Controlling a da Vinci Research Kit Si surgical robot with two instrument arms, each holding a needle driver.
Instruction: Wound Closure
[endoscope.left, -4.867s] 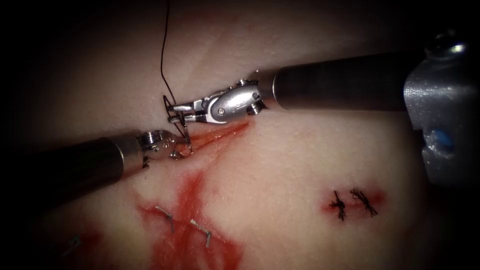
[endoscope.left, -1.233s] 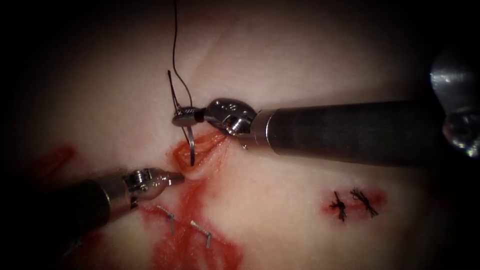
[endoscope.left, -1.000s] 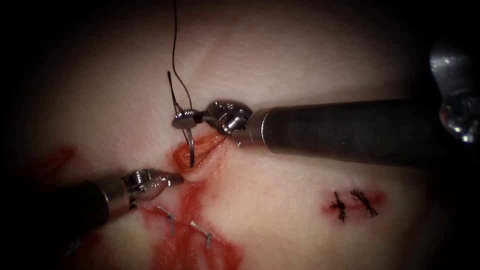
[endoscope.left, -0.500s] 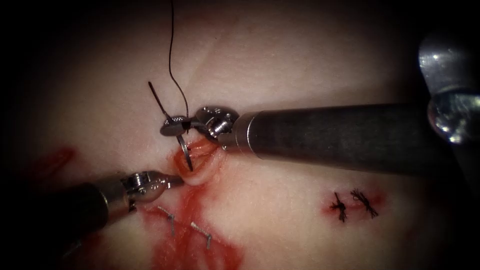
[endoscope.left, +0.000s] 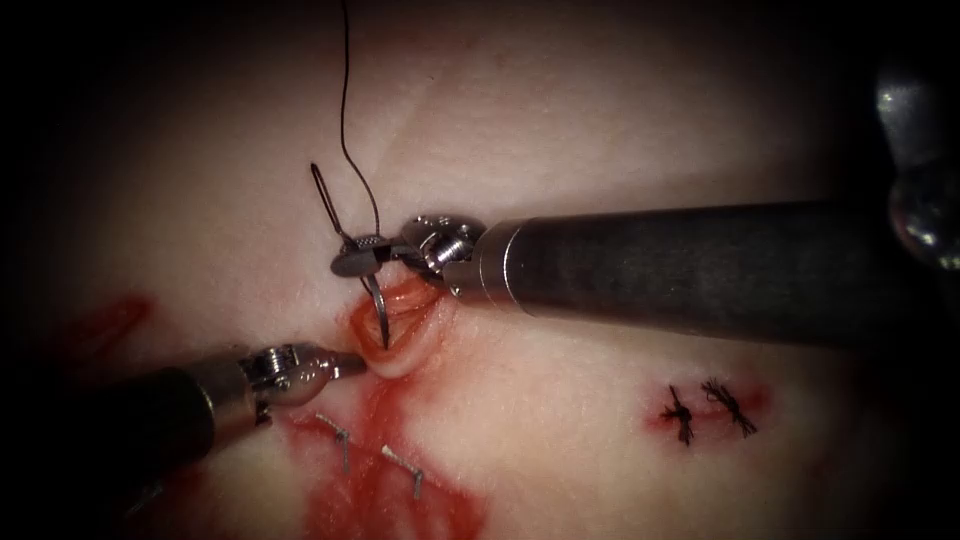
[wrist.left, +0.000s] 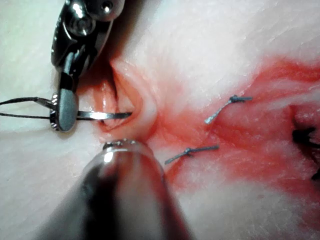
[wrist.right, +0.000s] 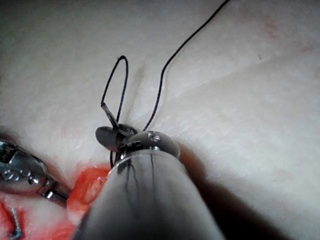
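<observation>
The tissue (endoscope.left: 560, 130) takes up the scene, pale, with red fluid (endoscope.left: 385, 480) spread over its near-left part and a smaller red patch at the near right. The cut (endoscope.left: 400, 320) lies left of the middle, its lips pulled open into a reddish pocket, and the same gaping pocket appears in the left wrist view (wrist.left: 127, 105). The right tool (endoscope.left: 362, 262) comes in from the right on its long dark shaft, and its jaws are closed on the needle (endoscope.left: 378, 310) near its back end, just above the far edge of the cut; the left wrist view shows the same grip from the side (wrist.left: 64, 111), with the needle (wrist.left: 107, 116) sticking out past the jaws toward the cut. The needle's free part curves down into the open cut, its point at the near lip (whether the point has entered the flesh cannot be told). The left tool (endoscope.left: 345, 364) comes in from the near left, and its jaws are pinched on the near-left lip of the cut, holding that edge of the tissue turned outward. The thread (endoscope.left: 345, 120) runs from the needle's back end in a small loop left of the right tool and then climbs away to the far edge; the right wrist view shows that loop and the long strand (wrist.right: 175, 55) above the jaws. Two dark knots (endoscope.left: 705, 408) sit on the red patch at the near right, and two short cut ends of thread (endoscope.left: 400, 465) lie in the red fluid near the left tool.
</observation>
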